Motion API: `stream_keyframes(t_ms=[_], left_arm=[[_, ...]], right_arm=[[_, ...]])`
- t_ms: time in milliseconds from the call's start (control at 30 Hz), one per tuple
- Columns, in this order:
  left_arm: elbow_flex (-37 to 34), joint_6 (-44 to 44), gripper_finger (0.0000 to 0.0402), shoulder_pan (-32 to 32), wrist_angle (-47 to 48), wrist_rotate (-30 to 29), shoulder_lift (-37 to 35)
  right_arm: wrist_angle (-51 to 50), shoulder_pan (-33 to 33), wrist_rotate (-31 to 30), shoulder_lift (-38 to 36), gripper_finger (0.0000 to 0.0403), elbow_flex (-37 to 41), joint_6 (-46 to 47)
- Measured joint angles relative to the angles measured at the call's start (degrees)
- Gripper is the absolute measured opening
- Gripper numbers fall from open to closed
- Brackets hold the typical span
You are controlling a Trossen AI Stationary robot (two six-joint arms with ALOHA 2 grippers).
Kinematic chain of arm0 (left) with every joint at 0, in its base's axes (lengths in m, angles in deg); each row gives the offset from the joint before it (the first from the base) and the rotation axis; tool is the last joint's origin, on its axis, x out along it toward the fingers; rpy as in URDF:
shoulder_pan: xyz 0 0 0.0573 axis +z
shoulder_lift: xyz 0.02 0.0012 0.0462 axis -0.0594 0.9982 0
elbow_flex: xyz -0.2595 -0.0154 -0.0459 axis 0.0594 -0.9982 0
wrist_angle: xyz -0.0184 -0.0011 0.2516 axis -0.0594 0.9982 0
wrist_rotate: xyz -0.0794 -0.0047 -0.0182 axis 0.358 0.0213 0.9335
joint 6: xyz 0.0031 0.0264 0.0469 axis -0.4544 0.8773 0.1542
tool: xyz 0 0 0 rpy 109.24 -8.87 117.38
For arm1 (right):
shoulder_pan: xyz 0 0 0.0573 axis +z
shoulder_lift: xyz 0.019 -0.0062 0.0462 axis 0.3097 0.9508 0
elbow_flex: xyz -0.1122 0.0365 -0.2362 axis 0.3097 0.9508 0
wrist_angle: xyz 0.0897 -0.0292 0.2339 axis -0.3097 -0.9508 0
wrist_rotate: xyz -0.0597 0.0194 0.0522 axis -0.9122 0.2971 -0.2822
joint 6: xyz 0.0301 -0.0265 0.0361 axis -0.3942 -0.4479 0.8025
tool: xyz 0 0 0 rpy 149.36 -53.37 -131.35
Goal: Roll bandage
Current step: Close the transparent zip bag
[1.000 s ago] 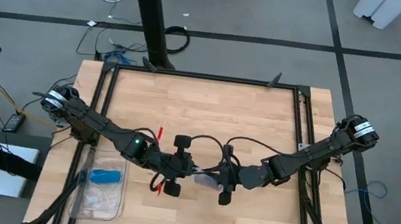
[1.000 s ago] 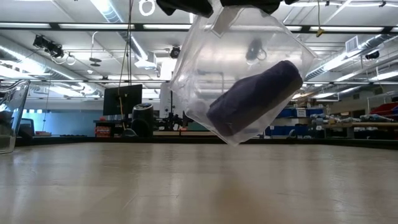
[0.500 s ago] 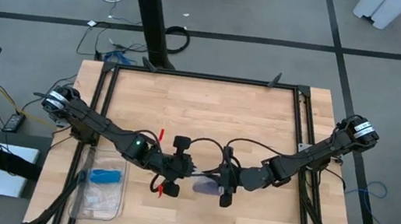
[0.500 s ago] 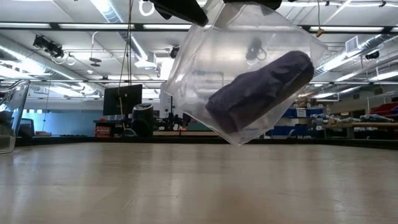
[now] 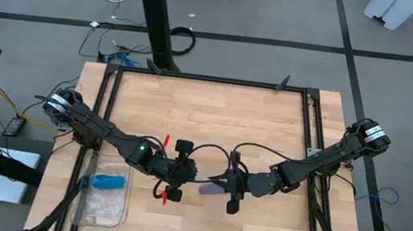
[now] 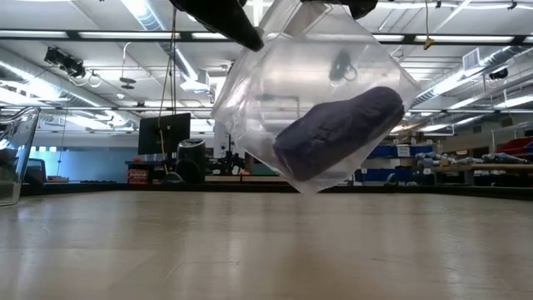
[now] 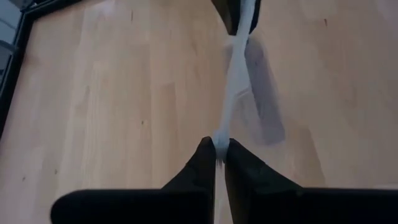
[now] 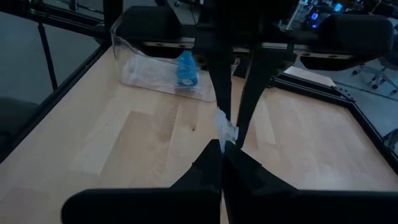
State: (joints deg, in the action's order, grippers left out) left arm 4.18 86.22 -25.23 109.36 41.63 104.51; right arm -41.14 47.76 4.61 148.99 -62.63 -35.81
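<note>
While both arms reached in toward the middle of the table (image 5: 270, 124), the two grippers met over its near half and shared one load between them. The left gripper (image 7: 216, 144) had its fingers pressed together on the thin top edge of a clear plastic bag (image 6: 308, 100), with only the film between the tips. The right gripper (image 8: 222, 146) was closed in the same way, pinching the opposite end of that edge, so the plastic ran taut from one claw to the other. In the right wrist view the left arm's fingers stood just beyond, gripping the same crumpled strip of film.

The bag hung clear of the tabletop, its lower corner above the wood and not touching it. Inside lay the bandage (image 6: 337, 132), a dark navy roll, tilted with its right end higher, resting against the bag's lower wall. From above it showed only as a small dark patch between the two grippers (image 5: 211, 187), and its exact pose could not be judged there.

Near the table's left front corner lay a clear plastic bin on the wood, with a light-blue item (image 5: 109, 180) inside it, well apart from the grippers.
</note>
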Motion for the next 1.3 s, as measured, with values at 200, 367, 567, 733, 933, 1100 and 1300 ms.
stream_keyframes(t_ms=[200, 367, 567, 733, 933, 1100, 1300], left_arm=[[-3.3, -0.5, 0.0020, 0.0, -2.5, -0.1, -0.1], [-5.5, -1.5, 0.0019, 0.0, -2.2, -0.2, 0.0], [-5.6, -2.8, 0.0009, -0.1, 0.2, -0.2, 0.0], [-5.5, -3.0, 0.0007, -0.4, 0.5, -0.2, 0.0], [-5.5, -4.3, 0.0007, -0.8, 1.9, -0.2, 0.0], [-5.6, -5.4, 0.0010, -1.6, 0.0, -0.2, 0.0], [-4.6, -5.6, 0.0045, -2.4, 0.3, 0.8, 0.2]], right_arm=[[-0.2, 0.0, 0.1, 0.0, 0.0000, 0.0, 0.0], [-0.2, 0.0, 0.3, 0.0, 0.0000, 0.0, 0.0], [-0.1, 0.1, 0.3, 0.0, 0.0000, 0.0, 0.0], [-0.2, 0.1, 0.3, 0.0, 0.0000, 0.0, 0.0], [-0.4, 0.0, 0.3, 0.0, 0.0000, 0.0, 0.1], [-0.2, 0.0, 0.4, 0.0, 0.0000, 0.0, 0.1], [0.6, 0.2, 0.9, -0.3, 0.0000, -0.1, 0.1]])
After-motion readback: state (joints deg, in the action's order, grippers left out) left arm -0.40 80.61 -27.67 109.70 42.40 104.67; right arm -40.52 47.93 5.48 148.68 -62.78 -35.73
